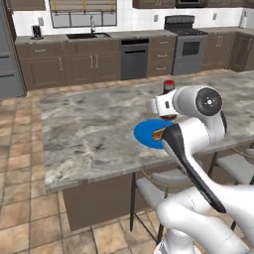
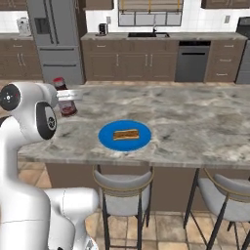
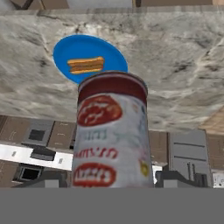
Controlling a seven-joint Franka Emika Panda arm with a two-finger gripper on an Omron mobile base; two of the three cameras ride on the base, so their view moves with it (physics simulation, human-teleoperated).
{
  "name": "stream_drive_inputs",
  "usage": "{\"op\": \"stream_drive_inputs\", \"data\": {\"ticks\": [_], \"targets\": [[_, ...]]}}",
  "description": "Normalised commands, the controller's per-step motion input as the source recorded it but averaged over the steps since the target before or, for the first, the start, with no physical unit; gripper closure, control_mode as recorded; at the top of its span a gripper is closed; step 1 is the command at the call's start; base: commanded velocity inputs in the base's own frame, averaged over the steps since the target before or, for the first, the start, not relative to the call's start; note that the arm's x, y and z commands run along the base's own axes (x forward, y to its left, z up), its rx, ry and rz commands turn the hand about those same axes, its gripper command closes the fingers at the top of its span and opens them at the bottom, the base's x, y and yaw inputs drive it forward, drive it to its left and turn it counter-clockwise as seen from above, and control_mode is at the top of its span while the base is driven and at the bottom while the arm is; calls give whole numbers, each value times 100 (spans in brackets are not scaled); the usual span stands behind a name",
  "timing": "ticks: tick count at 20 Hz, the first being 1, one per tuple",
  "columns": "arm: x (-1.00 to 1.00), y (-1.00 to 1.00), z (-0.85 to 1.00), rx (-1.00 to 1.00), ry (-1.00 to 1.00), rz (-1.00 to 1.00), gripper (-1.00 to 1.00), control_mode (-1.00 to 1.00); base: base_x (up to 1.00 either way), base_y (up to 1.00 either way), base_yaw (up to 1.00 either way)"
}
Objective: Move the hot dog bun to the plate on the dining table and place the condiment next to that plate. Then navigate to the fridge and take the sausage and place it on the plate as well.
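My gripper [image 2: 68, 100] is shut on the condiment [image 2: 64, 97], a dark red bottle with a pale label. It is held over the left end of the dining table [image 2: 195, 122], left of the plate [image 2: 110, 139]. The hot dog bun [image 2: 126, 134] lies in the middle of that blue plate. From the left base view the condiment [image 1: 169, 85] shows above my gripper [image 1: 166, 103], just behind the plate [image 1: 144, 131] and bun [image 1: 159, 133]. In the hand view the condiment [image 3: 111, 131] looms close, the plate [image 3: 65, 50] and bun [image 3: 85, 65] beyond it. The fridge [image 2: 56, 39] stands far left. The sausage is out of view.
Two stools [image 2: 122, 188] [image 2: 229, 195] are tucked under the table's near edge. Dark wall cabinets with a sink [image 2: 146, 35], a dishwasher [image 2: 191, 61] and a stove [image 1: 188, 44] line the far wall. Tiled floor lies between island and cabinets.
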Motion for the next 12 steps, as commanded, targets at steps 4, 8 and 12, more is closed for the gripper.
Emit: {"op": "stream_drive_inputs", "data": {"ticks": [4,8,12], "targets": [[0,0,0,0,0,0,100,100,29,-22,21],[33,3,-25,13,10,15,100,-100,0,0,0],[85,23,-50,6,18,8,100,-100,0,0,0]]}}
